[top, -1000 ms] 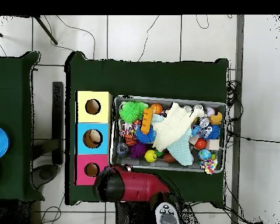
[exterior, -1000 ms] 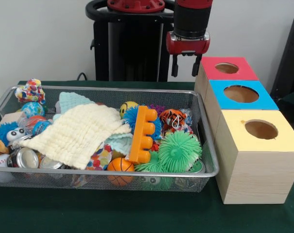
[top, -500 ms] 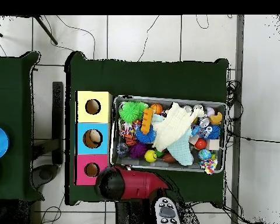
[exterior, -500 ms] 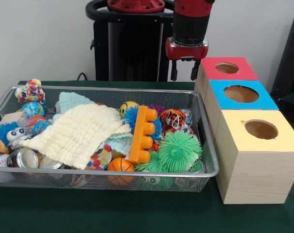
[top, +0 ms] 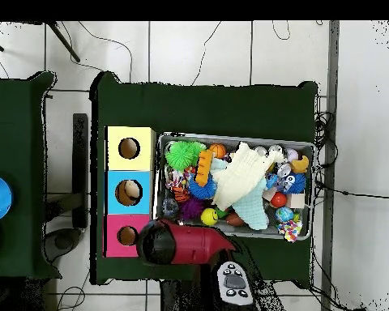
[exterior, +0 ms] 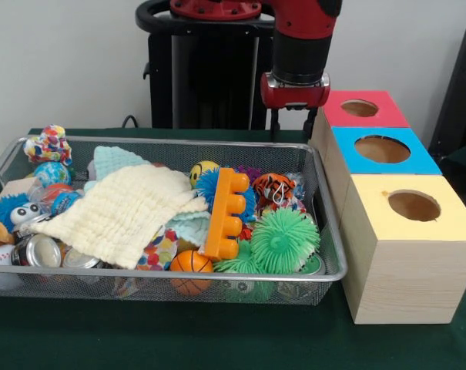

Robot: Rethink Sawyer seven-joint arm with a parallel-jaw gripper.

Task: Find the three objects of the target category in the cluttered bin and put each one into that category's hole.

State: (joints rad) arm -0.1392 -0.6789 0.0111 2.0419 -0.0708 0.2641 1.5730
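Bin (exterior: pixel 329 231) of wire mesh sits on the green-covered desk (exterior: pixel 163 339), its right end just beside a row of three wooden boxes. It is crowded. A pale yellow cloth (exterior: pixel 121 212) lies spread over the left half, with a mint green cloth (exterior: pixel 113 159) behind it toward the far rim. An orange toothed plastic piece (exterior: pixel 225 212) lies lengthwise near the middle, resting on a blue spiky ball (exterior: pixel 207 185). To its right sit a green spiky ball (exterior: pixel 285 239) and, behind that, a tiger-striped ball (exterior: pixel 275 187). A small orange basketball (exterior: pixel 190 264) is against the near rim, a yellow smiley ball (exterior: pixel 202 169) is toward the far rim, and a silver can (exterior: pixel 36 250) lies near the left end. A flowered ring toy (exterior: pixel 49 144) is perched at the far left corner.

The boxes stand touching one another: the yellow-topped box (exterior: pixel 406 231) nearest, the blue-topped box (exterior: pixel 383 154) in the middle, the pink-topped box (exterior: pixel 363 108) farthest. Each has one round hole in its top. In the overhead view something pale shows inside the hole of the blue one (top: pixel 130 192); what it is cannot be told.

The end effector (exterior: pixel 291 123) hangs above the far right corner of the bin, beside the pink-topped box, with two dark fingers apart and nothing between them.
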